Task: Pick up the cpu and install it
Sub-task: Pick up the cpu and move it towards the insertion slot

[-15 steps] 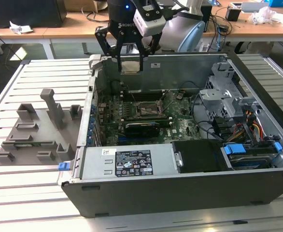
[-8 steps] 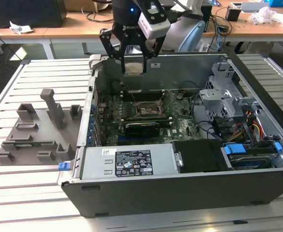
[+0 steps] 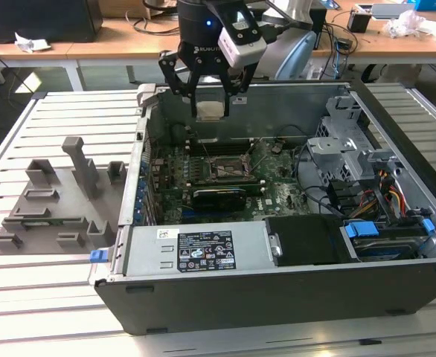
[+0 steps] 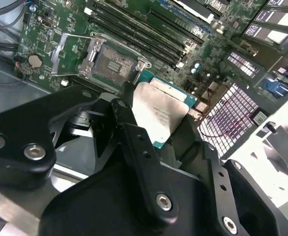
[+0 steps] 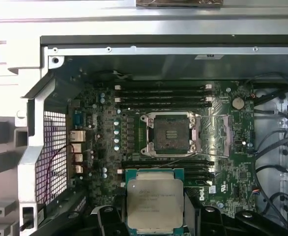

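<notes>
My gripper (image 3: 210,111) hangs above the motherboard of the open computer case (image 3: 203,297), shut on the cpu (image 3: 210,110). The cpu (image 5: 155,198) is a flat square chip with a silver-grey top plate and a green rim, held level between the black fingers (image 4: 129,132). In the second wrist view the cpu (image 4: 161,112) lies between both finger links. Below it the motherboard socket (image 5: 169,133) stands open, its metal frame lifted aside, and the socket (image 3: 225,169) sits at the middle of the board, lower than the chip.
A grey plastic holder tray (image 3: 54,204) with upright posts lies on the slatted table at the exterior view's left. Inside the case are memory slots (image 5: 163,96), a drive cage (image 3: 337,160), cables and a power supply (image 3: 199,253). A cluttered desk stands behind.
</notes>
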Motion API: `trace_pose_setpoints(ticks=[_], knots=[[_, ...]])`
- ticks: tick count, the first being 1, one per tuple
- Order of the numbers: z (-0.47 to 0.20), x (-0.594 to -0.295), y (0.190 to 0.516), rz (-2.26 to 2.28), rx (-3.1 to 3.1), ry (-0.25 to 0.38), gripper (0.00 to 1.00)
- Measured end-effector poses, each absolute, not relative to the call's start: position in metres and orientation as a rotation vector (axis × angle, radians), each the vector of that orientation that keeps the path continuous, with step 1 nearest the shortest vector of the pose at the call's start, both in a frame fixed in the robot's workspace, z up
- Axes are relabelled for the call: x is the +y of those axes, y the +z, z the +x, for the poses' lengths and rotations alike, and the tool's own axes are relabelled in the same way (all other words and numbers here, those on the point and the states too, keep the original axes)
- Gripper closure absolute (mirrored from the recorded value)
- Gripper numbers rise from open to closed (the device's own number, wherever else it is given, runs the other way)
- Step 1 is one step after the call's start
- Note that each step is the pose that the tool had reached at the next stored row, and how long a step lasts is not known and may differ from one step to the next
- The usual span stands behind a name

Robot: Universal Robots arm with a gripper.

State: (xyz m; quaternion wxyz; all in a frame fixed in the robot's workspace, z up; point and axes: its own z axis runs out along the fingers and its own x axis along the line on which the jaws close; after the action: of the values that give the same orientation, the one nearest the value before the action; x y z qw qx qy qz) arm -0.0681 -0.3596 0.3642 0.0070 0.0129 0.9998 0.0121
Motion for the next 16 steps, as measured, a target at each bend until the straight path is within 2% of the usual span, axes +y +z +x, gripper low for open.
trace_pose_setpoints(ticks=[16], knots=[[-0.045, -0.34, 0.342, 0.04, 3.128, 0.014, 0.45]])
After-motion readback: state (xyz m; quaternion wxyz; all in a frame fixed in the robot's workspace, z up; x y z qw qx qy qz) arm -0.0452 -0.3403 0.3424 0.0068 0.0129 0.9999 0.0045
